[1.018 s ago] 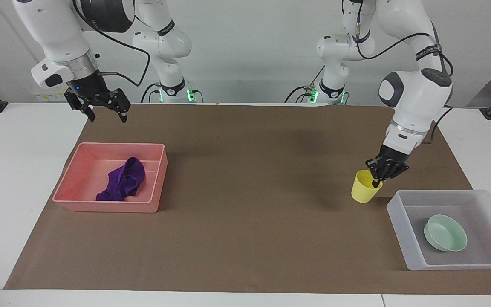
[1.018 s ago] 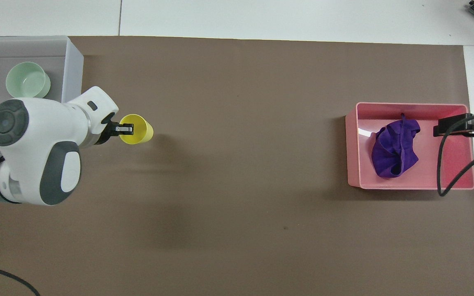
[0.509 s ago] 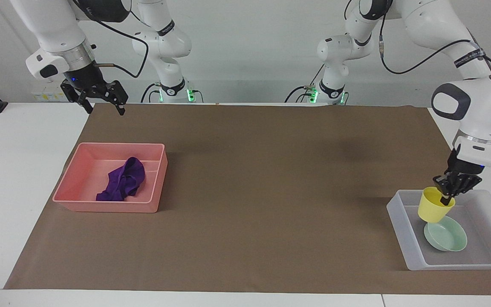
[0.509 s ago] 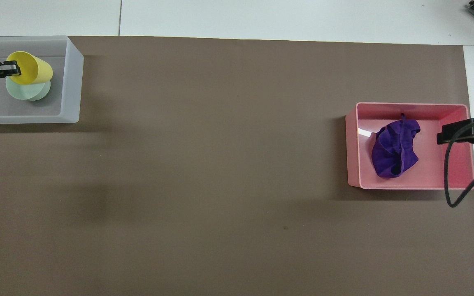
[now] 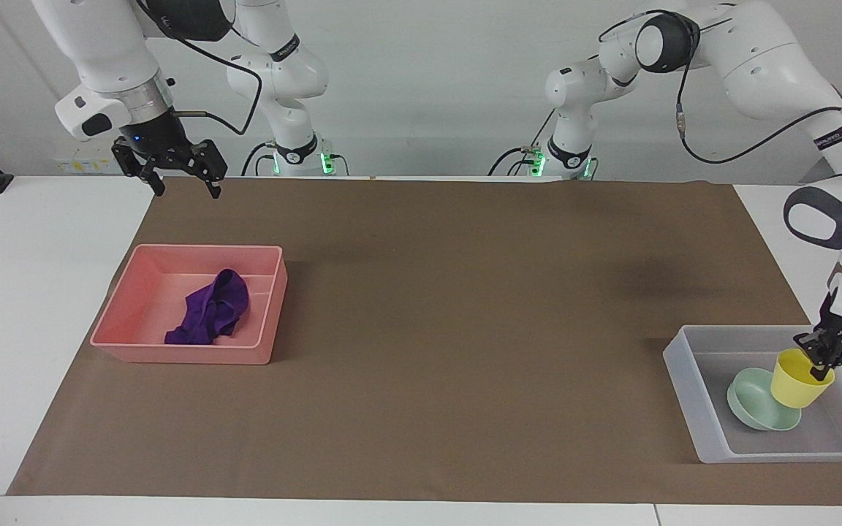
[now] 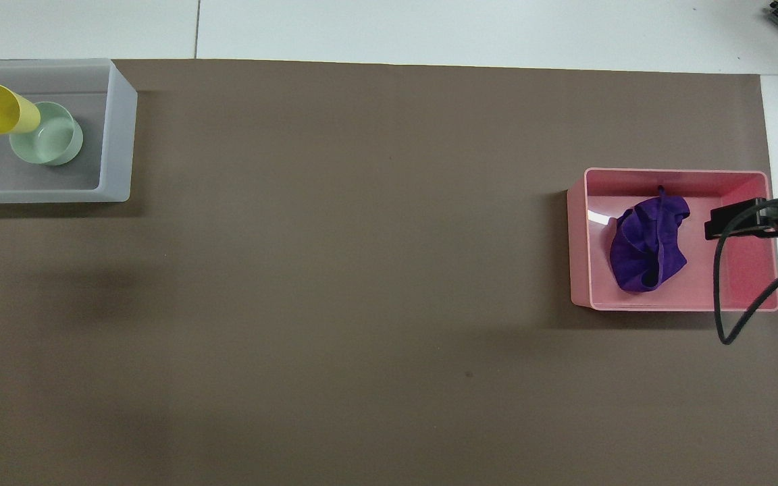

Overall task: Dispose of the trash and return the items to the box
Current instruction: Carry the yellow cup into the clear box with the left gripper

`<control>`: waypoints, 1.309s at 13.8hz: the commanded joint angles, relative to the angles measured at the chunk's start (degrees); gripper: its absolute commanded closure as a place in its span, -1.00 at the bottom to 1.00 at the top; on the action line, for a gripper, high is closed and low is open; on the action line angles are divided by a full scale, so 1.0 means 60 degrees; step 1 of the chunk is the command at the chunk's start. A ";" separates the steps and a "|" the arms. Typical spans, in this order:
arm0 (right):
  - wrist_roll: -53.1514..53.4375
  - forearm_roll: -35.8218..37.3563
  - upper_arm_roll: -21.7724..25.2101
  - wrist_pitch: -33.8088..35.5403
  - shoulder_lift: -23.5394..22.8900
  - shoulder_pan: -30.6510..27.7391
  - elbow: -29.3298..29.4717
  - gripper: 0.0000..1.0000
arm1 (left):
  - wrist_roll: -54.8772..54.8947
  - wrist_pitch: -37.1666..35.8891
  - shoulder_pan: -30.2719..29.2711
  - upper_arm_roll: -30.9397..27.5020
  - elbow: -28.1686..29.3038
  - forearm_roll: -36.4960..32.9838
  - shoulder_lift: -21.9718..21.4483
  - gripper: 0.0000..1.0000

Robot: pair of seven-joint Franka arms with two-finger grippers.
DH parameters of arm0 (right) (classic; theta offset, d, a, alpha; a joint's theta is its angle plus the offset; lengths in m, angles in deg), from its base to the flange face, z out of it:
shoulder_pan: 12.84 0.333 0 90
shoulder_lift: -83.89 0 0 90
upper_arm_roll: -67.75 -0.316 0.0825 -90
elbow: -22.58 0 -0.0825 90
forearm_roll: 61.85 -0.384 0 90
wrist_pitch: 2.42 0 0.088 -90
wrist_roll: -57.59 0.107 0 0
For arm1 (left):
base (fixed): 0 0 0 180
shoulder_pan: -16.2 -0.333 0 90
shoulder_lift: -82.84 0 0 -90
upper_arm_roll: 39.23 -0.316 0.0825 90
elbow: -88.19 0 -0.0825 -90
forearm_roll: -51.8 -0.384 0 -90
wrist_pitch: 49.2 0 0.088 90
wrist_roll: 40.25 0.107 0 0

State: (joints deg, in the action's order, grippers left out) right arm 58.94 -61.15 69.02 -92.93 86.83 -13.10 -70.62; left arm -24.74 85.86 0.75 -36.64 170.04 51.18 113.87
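Two arms: both white Frankas, bases at the robots' edge of the table, against a plain pale wall.
Surface: a white table (image 5: 41,307) with one large brown paper mat (image 5: 421,329) over most of it; the mat lay flat, with soft shadows on it.
Trays: two, well apart, one at each end of the mat.
Pink tray (image 5: 136,337): one, toward the right arm's end of the table.
Purple rag (image 5: 210,310) (image 6: 649,251): one, crumpled, lying inside the pink tray on its floor.
Box (image 5: 688,380) (image 6: 115,135): one, translucent whitish, low-walled, toward the left arm's end of the table.
Mint-green bowl (image 5: 753,402) (image 6: 48,135): one, upright on the floor of the box.
Yellow cup (image 5: 797,380) (image 6: 1,108): one, mouth up and slightly tilted, within the box just beside the bowl; whether its base touched the floor could not be told.
Left gripper (image 5: 823,358): over the box, fingers clamped on the cup's rim, one inside the cup and one outside.
Right gripper (image 5: 180,172) (image 6: 733,223): raised in the air over the robots' edge of the mat in the facing view, holding nothing, its two fingers spread apart and pointing down; the arm waited.
Cables: black ones ran along both arms.
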 commanded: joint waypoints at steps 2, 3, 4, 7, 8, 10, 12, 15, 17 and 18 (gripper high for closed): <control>0.0025 0.0146 -0.0022 -0.0106 0.0083 0.0000 -0.0126 -1.00 | 0.0198 -0.0244 -0.0061 0.0096 -0.0064 -0.0204 0.0205 1.00; 0.0025 0.0146 -0.0007 -0.0106 0.0097 0.0000 -0.0126 -1.00 | 0.0445 -0.0244 -0.0105 0.0096 0.0054 -0.0190 0.0220 1.00; 0.0040 0.0161 -0.0007 -0.0120 0.0097 0.0014 -0.0140 -1.00 | 0.0592 -0.0128 -0.0120 0.0096 0.0142 -0.0118 0.0234 1.00; 0.0011 0.0161 -0.0022 -0.0355 0.0112 0.0014 -0.0184 -1.00 | 0.0623 0.0064 -0.0105 0.0096 0.0407 -0.0102 0.0249 1.00; -0.0033 0.0161 -0.0022 -0.0355 0.0112 0.0014 -0.0185 -1.00 | 0.0623 0.0035 -0.0105 0.0096 0.0407 -0.0102 0.0235 0.44; -0.0004 0.0161 -0.0007 -0.0355 0.0112 0.0014 -0.0185 -1.00 | 0.0623 0.0020 -0.0120 0.0096 0.0363 -0.0146 0.0249 0.04; -0.0004 0.0161 -0.0022 -0.0311 0.0127 0.0014 -0.0199 -1.00 | 0.0637 -0.0053 -0.0120 0.0096 0.0334 -0.0161 0.0249 -0.04; -0.0004 0.0161 -0.0022 -0.0311 0.0141 0.0014 -0.0214 -1.00 | 0.0637 -0.0360 -0.0091 0.0096 0.0174 -0.0190 0.0177 -0.24; 0.0011 0.0161 -0.0022 -0.0311 0.0141 0.0014 -0.0199 -1.00 | 0.0667 -0.0479 0.0040 0.0096 0.0230 -0.0176 -0.0101 -1.00; 0.0011 0.0161 -0.0007 -0.0311 0.0141 0.0014 -0.0199 -1.00 | 0.0667 -0.0478 0.0273 0.0111 0.0449 -0.0161 -0.0436 -1.00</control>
State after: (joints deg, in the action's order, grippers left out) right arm 58.94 -61.10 69.04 -93.78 86.83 -13.04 -70.63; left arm -21.17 84.85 0.87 -36.07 171.03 50.96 114.82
